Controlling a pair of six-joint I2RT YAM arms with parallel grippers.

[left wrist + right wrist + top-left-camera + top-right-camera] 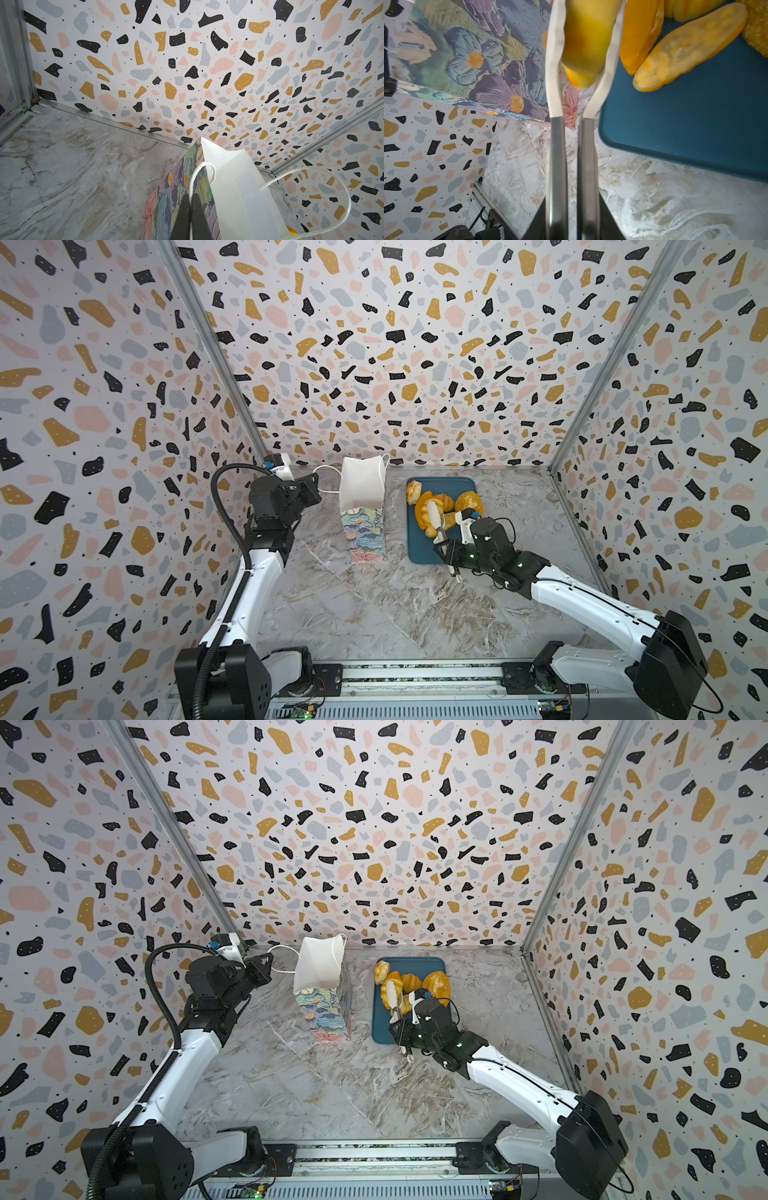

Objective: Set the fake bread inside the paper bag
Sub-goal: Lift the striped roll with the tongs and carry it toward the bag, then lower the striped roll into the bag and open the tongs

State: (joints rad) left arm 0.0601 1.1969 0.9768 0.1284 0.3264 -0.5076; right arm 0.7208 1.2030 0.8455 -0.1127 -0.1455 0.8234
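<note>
Two arms share the marbled table. The paper bag stands upright at the far middle with its mouth open, near the dark-blue tray. Most of the fake bread lies heaped on the tray's far half. The right gripper is clamped on the steel arms of a pair of tongs. The tongs' white tips are squeezed close together on one smooth orange roll, which appears clear of the tray at its bag-side edge. The left gripper is fully closed on a cord handle, drawing that bag wall outward.

Procedure:
1. Maintain the squeeze on the tongs.
2. Raise the roll above the bag rim before traversing.
3. Centre the roll over the white lining, lower it, then release.

Hold the handle taut so the narrow mouth stays open. Caution: contact with the rim may tip the bag.
</note>
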